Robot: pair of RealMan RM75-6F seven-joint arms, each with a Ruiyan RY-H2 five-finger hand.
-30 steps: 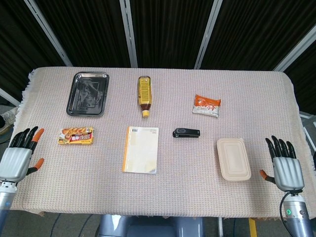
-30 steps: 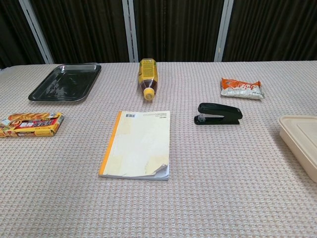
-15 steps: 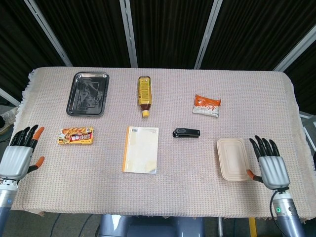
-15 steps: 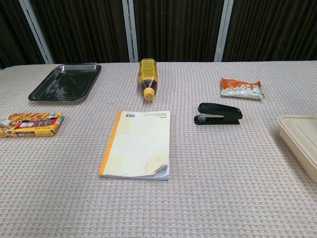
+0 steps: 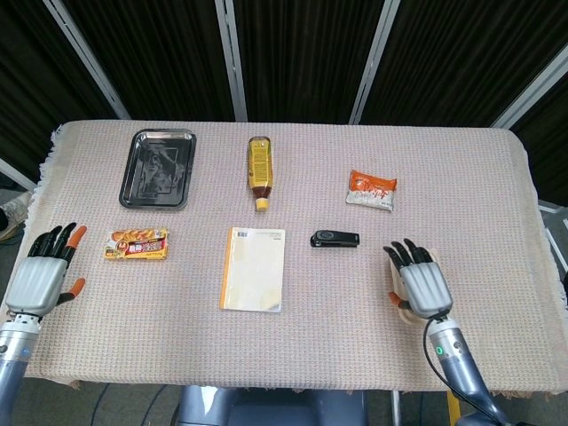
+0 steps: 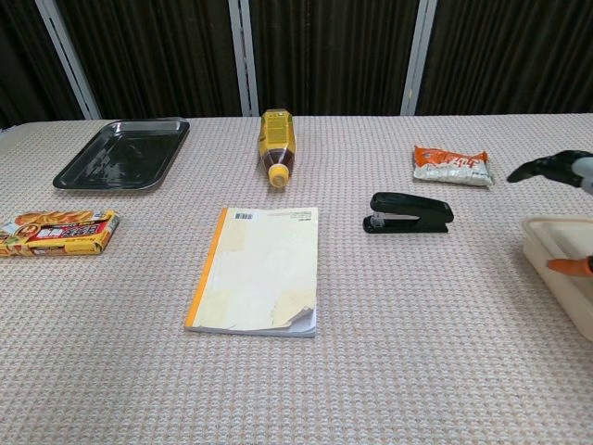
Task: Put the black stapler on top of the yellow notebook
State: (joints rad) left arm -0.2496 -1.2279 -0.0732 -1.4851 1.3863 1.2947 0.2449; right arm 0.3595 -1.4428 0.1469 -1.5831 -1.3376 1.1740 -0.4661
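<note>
The right hand (image 5: 422, 284) hangs over the beige box (image 6: 561, 269) with its fingers spread, holding nothing. The stapler (image 5: 335, 239) lies flat on the cloth, ahead of that hand and toward the middle of the table, apart from its fingertips, with bare cloth between them. The notebook (image 5: 253, 268) lies further the same way beyond the stapler, a strip of cloth between the two; its near corner curls up. The snack bag (image 5: 371, 190) sits well ahead of the right hand. The left hand (image 5: 44, 275) hovers at the table's left edge, fingers apart and empty, near the sausage pack (image 5: 135, 244).
</note>
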